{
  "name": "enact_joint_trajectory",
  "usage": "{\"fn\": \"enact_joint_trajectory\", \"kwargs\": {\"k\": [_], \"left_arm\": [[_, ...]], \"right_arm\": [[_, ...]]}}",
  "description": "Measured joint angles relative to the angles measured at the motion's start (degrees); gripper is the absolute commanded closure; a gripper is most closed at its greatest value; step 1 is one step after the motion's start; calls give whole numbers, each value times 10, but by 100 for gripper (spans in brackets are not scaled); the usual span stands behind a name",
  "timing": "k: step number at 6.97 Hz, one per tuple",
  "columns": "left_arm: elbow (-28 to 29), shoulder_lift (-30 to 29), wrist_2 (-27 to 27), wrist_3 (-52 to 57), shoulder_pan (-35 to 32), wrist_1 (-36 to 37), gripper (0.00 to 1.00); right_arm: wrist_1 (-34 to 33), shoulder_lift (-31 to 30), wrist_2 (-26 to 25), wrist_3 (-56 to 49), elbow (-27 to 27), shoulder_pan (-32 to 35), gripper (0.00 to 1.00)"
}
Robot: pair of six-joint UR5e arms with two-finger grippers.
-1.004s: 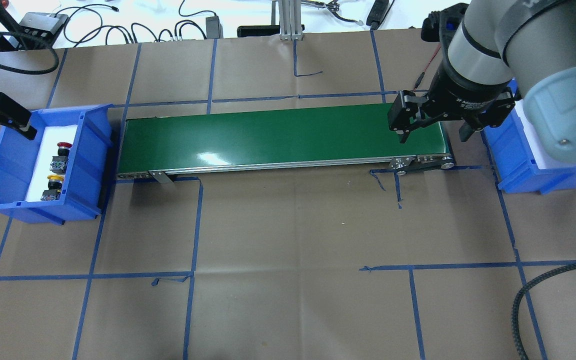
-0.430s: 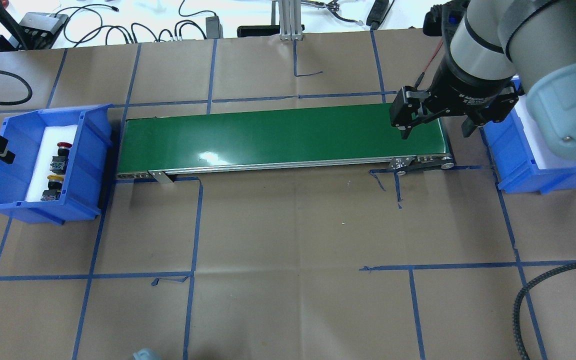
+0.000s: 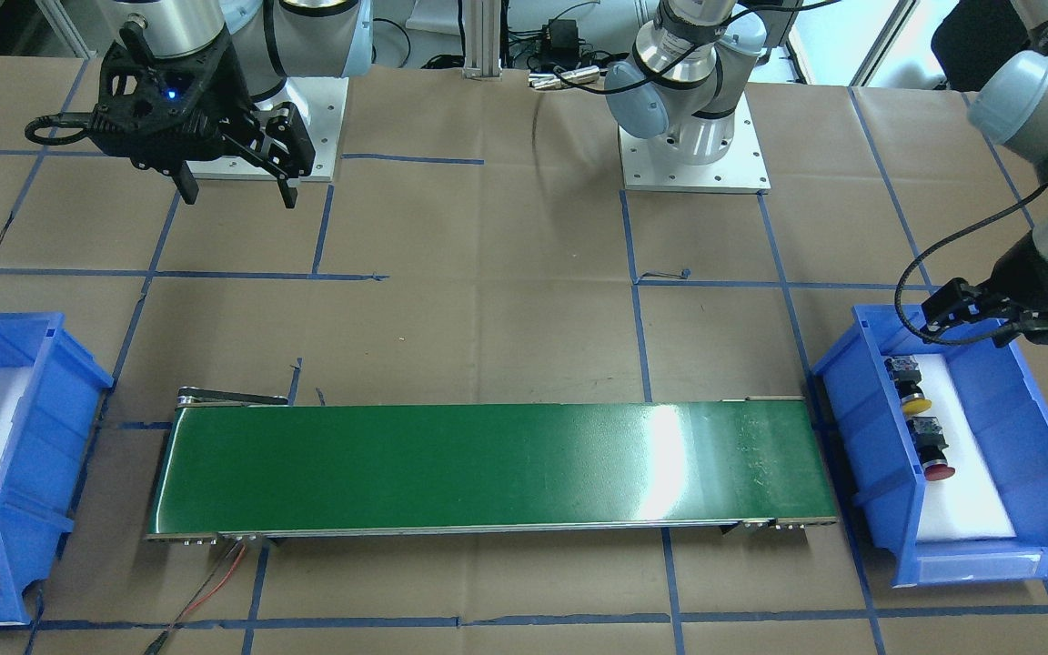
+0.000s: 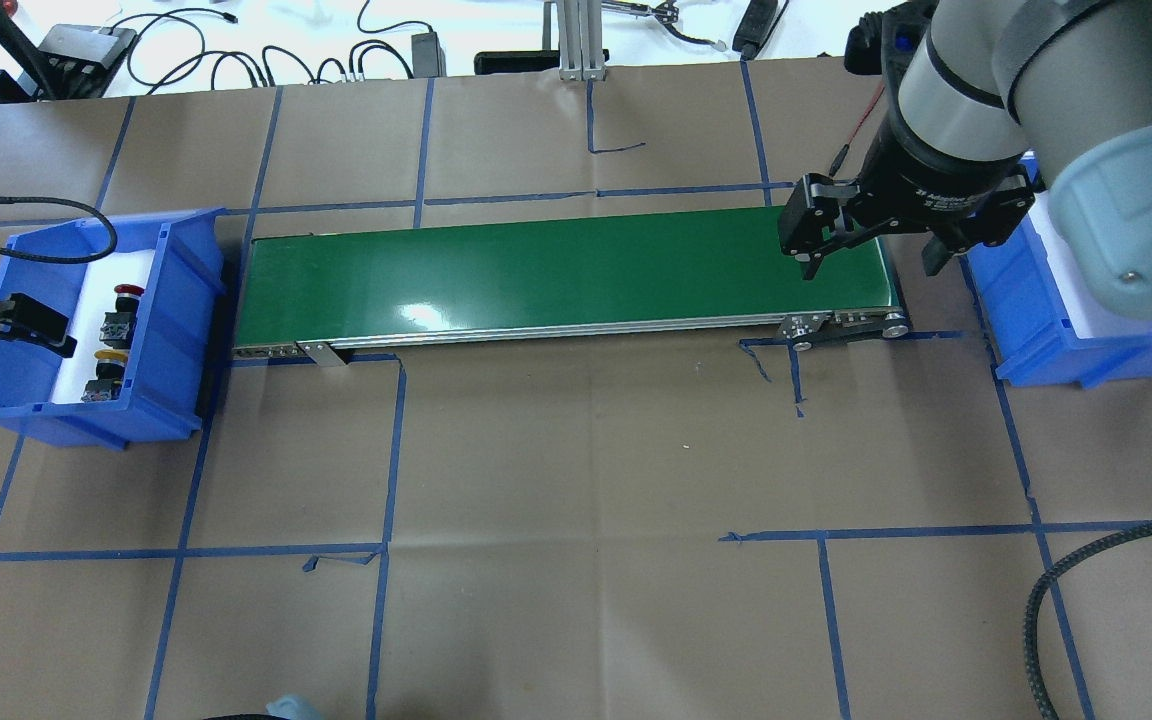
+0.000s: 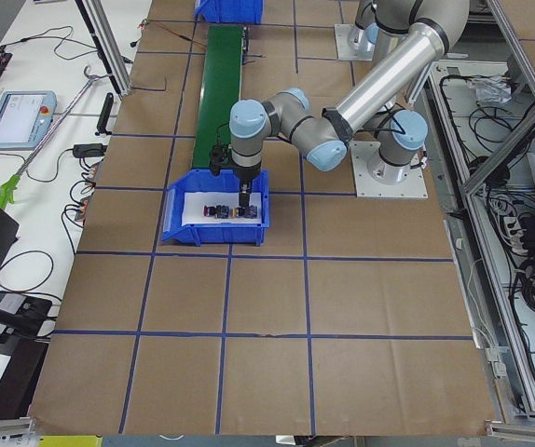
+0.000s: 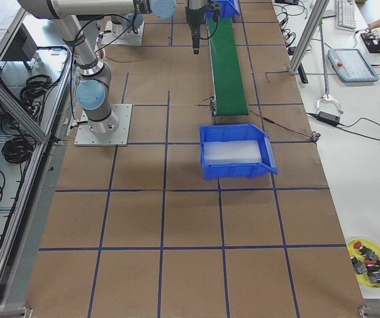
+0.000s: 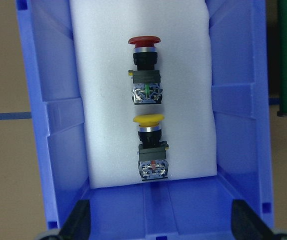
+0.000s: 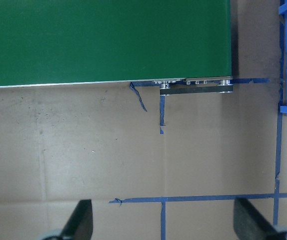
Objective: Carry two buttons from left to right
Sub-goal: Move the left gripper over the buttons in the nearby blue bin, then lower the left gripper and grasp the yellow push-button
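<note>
Table (image 4: 576,470): brown paper marked off with a blue tape grid, nearest the robot and running under all that follows. Left gripper (image 7: 162,222): hangs above the robot-side end of the left bin (image 7: 48,125), fingers (image 7: 78,222) spread wide with nothing between them, clear of both buttons. Left bin: blue plastic, lined with a white foam pad (image 7: 103,100), standing just off the left end of the conveyor. Yellow-capped button (image 7: 151,147): lies on its side on the foam, the nearer of the pair, black-and-grey body toward the robot and cap pointing away. Red-capped button (image 7: 144,70): lies the same way in line beyond it, its body just beside the yellow cap with a sliver of foam showing between them. Conveyor (image 4: 556,275): green belt in a metal frame, lying across the table between the two bins. Right gripper (image 4: 874,262): held above the table by the conveyor's right end, fingers set wide apart and holding nothing; its wrist view looks down on the belt's corner and taped paper. Right bin (image 4: 1036,340): blue, with a white foam liner, just past that end of the belt. Cables (image 4: 236,50) and an aluminium post (image 4: 576,40): along the white far edge.
</note>
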Motion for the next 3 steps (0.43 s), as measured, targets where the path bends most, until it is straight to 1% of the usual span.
{"fn": "enact_joint_trajectory", "kwargs": {"k": [3], "left_arm": [[-66, -37, -4, -2, -1, 115, 1]], "right_arm": [[0, -1, 1, 1, 0, 0, 0]]}}
